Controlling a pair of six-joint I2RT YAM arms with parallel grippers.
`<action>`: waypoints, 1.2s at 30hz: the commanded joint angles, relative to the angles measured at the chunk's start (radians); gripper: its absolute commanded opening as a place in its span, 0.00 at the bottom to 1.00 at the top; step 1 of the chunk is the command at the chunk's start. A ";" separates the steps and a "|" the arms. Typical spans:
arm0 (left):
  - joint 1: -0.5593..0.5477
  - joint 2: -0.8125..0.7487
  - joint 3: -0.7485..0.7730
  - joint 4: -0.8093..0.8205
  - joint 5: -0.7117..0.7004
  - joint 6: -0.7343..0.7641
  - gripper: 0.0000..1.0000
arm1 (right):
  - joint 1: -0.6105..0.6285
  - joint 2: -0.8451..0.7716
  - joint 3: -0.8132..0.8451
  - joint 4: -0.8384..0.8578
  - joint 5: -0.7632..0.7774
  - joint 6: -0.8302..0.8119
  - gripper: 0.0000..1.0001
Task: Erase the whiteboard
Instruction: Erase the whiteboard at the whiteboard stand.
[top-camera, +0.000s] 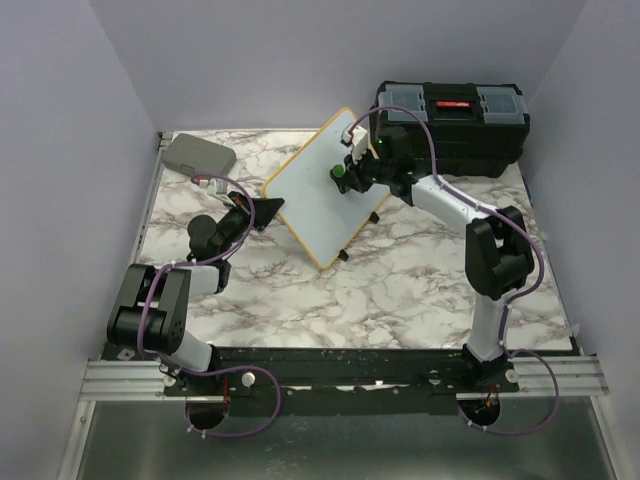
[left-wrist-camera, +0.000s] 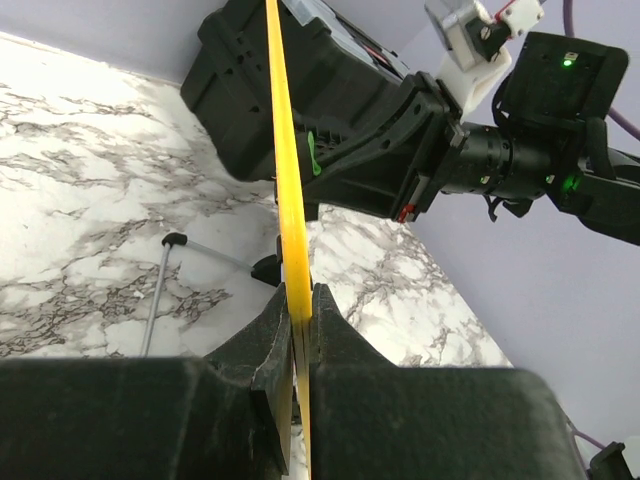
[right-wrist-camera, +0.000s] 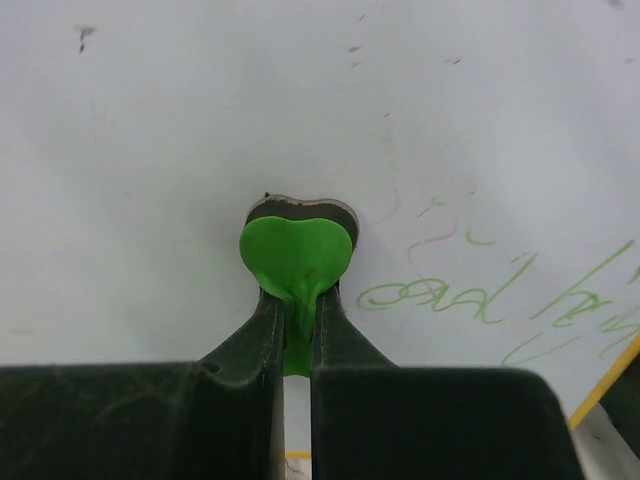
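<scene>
So the small rectangular whiteboard with the thin yellow wooden frame (top-camera: 310, 200) sits around the middle of the white marble-pattern tabletop (top-camera: 400, 280). It's tipped up at a slant and turned so it looks like a diamond from the top camera.

The left gripper (left-wrist-camera: 300, 305) is clenched on the frame at roughly the board's 9 o'clock corner. Its wrist view shows the yellow edge pinched tight between the two fingers.

The right gripper (right-wrist-camera: 297, 310) is clamped on a green heart-shaped eraser with a dark pad behind it (right-wrist-camera: 295, 250), up against the white face near the centre. I honestly can't say whether the pad is pressing flat or just grazing the surface; the wrist view is too head-on.

There's faint green cursive handwriting (right-wrist-camera: 440, 295) on the whiteboard at about 4 o'clock from the eraser, running toward the yellow frame.

A black plastic toolbox with clear lid compartments (top-camera: 455, 125) is at 1 o'clock from the whiteboard. A flat grey rectangular case (top-camera: 198, 155) is off at 10 o'clock, near the back left corner.
</scene>
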 joint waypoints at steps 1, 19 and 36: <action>-0.060 0.030 0.012 -0.064 0.158 0.046 0.00 | -0.010 0.047 -0.021 -0.203 -0.212 -0.165 0.01; -0.061 0.034 0.008 -0.055 0.156 0.038 0.00 | -0.008 -0.046 -0.091 0.126 -0.083 0.040 0.01; -0.060 0.023 0.008 -0.069 0.160 0.049 0.00 | -0.008 0.059 0.122 -0.069 0.042 0.102 0.00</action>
